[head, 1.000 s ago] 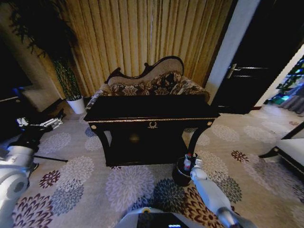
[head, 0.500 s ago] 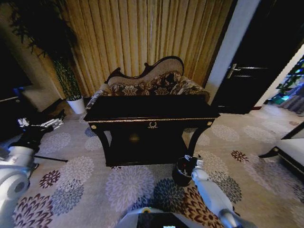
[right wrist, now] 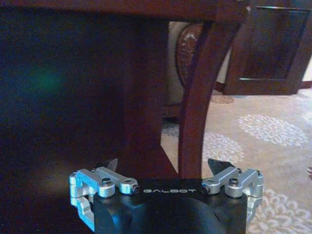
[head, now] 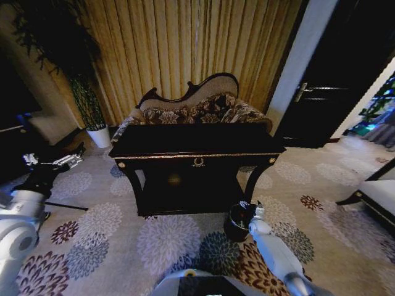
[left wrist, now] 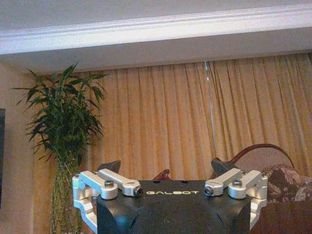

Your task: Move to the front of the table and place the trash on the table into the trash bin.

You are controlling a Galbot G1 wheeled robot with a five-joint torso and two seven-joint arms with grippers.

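Right gripper [head: 248, 208]: low, over the small round dark bin [head: 237, 222] by the glossy black table [head: 196, 143]; fingers spread wide, holding nothing.
Left gripper [left wrist: 165, 171]: parked at the robot's left, fingers wide, empty.
Trash: none visible on the table top.
Advice: lift straight up, clear of the rim and the table leg [right wrist: 195, 97].

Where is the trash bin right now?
In the head view, the trash bin stands on the flowery carpet by the table's front right leg, with the right gripper right over it.
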